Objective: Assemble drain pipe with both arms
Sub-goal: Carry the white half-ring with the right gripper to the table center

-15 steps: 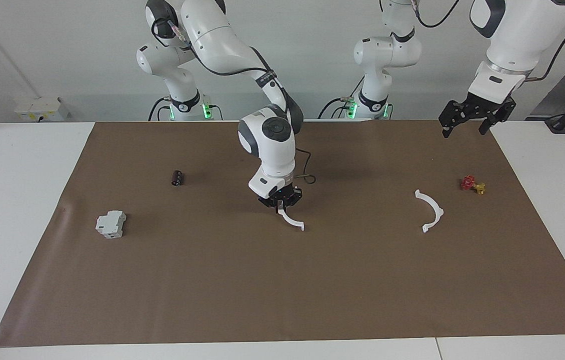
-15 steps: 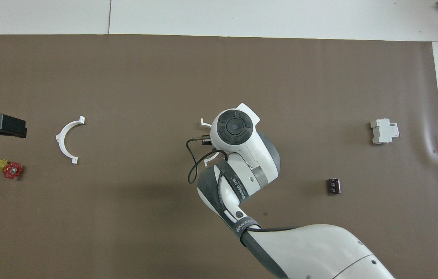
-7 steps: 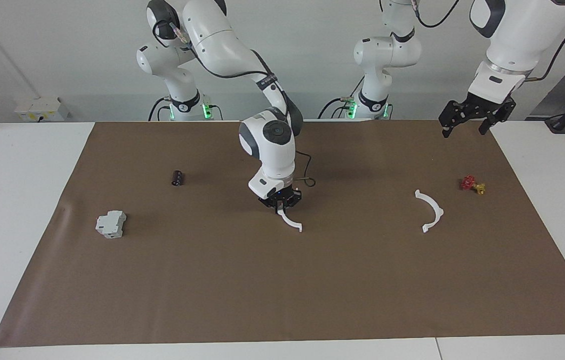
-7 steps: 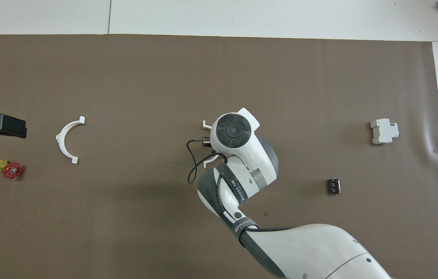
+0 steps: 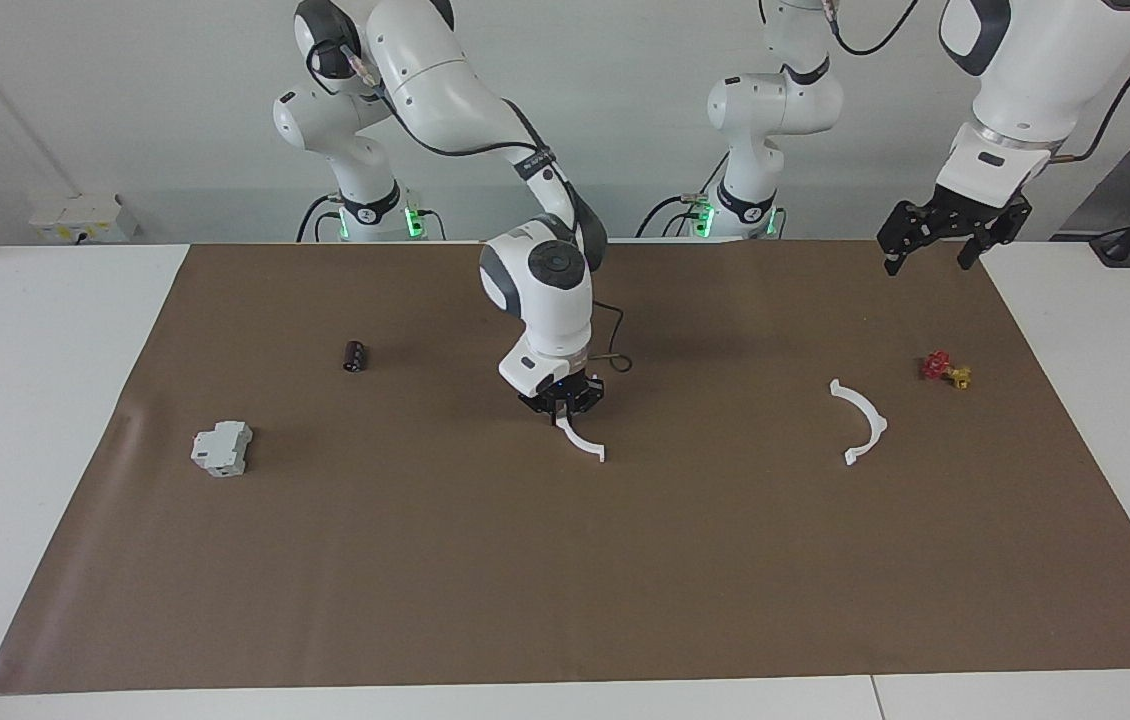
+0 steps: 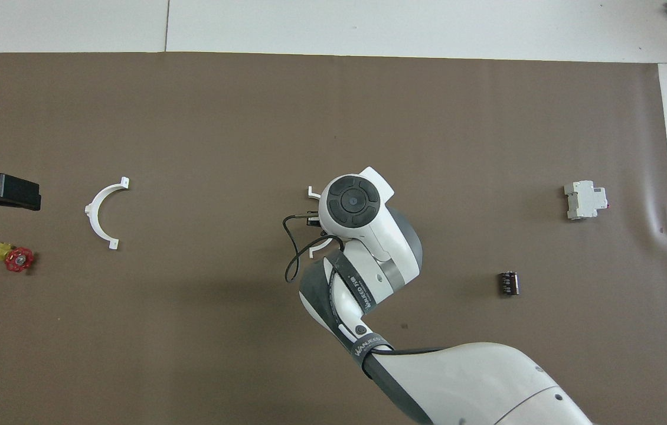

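Nearest the robots in the facing view, top of frame, is a plain pale wall with the arm bases in front of it, and a white table (image 5: 45, 330) running under everything. Most of it is covered by a big brown mat (image 5: 565, 560), flat apart from a small wrinkle near its left edge.

My left pincer (image 5: 943, 238) hangs up in the air over the mat's upper right corner, fingers spread apart, holding nothing; that arm just waits. My right pincer (image 5: 562, 405) is low over the middle of the mat, clamped together on the middle of a white half-ring (image 5: 582, 444).

The second half-ring (image 5: 862, 422) lies flat at mid right, well apart from the first. A little red and yellow valve (image 5: 945, 370) sits upper right of it. On the left side are a black cylinder (image 5: 354, 355) and, lower, a grey-white box (image 5: 222, 447).

About the lower third of the frame is bare mat, with a white table strip along the bottom edge.
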Tool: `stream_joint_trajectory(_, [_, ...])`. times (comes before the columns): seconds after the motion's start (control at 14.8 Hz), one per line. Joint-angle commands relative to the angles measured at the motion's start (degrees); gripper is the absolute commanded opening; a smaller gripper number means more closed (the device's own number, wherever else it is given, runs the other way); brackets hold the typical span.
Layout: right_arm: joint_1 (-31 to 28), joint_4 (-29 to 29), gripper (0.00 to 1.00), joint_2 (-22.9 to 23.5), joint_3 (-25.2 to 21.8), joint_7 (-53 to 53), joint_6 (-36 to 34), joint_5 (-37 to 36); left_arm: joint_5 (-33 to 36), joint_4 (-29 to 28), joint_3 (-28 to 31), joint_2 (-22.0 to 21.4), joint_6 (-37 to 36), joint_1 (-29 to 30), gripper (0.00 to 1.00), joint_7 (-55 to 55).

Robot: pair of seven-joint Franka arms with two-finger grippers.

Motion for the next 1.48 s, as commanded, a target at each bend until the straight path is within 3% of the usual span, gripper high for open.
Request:
stream_joint_trajectory(0.0, [0.41, -1.47, 0.20, -0.57, -0.17, 1.67, 1.72, -1.01, -0.97, -2.02, -0.48, -1.69, 1.19, 0.80, 1.00, 0.72])
stream_joint_trajectory(0.4, [0.41, -1.56, 0.21, -0.66, -0.17, 3.24, 1.46, -0.92, -0.97, -2.02, -0.48, -1.69, 1.19, 0.80, 1.00, 0.72])
stream_joint_trajectory(0.47, [0.41, -1.74, 0.25, -0.74, -0.17, 3.77, 1.46, -0.92, -0.97, -2.11, -0.48, -1.69, 1.19, 0.80, 1.00, 0.72])
stream_joint_trajectory(0.61, [0.41, -1.91, 0.38, -0.74, -0.17, 3.95, 1.54, -0.92, -0.97, -2.02, -0.48, -1.69, 1.19, 0.80, 1.00, 0.72])
stream_joint_trajectory(0.74, [0.41, -2.00, 0.66, -0.74, -0.17, 4.04, 1.72, -1.00, -0.97, -2.02, -0.48, -1.69, 1.19, 0.80, 1.00, 0.72])
stream_joint_trajectory(0.81, [0.41, -2.00, 0.96, -0.74, -0.17, 4.04, 1.72, -1.01, -0.97, -2.11, -0.48, -1.69, 1.19, 0.80, 1.00, 0.72])
stream_joint_trajectory(0.88, [0.41, -1.91, 1.00, -0.74, -0.17, 4.04, 1.72, -1.01, -0.97, -2.11, -0.48, -1.69, 1.19, 0.80, 1.00, 0.72])
stream_joint_trajectory(1.08, [0.33, -0.60, 1.00, -1.18, -0.26, 3.87, 0.75, -1.09, -0.97, -2.11, -0.48, -1.69, 1.19, 0.80, 1.00, 0.72])
stream_joint_trajectory(1.41, [-2.13, -0.24, 1.00, -6.88, -0.96, 3.25, -1.00, -1.09, -0.97, -2.11, -0.48, -2.04, 1.19, 0.71, 1.00, 0.72])
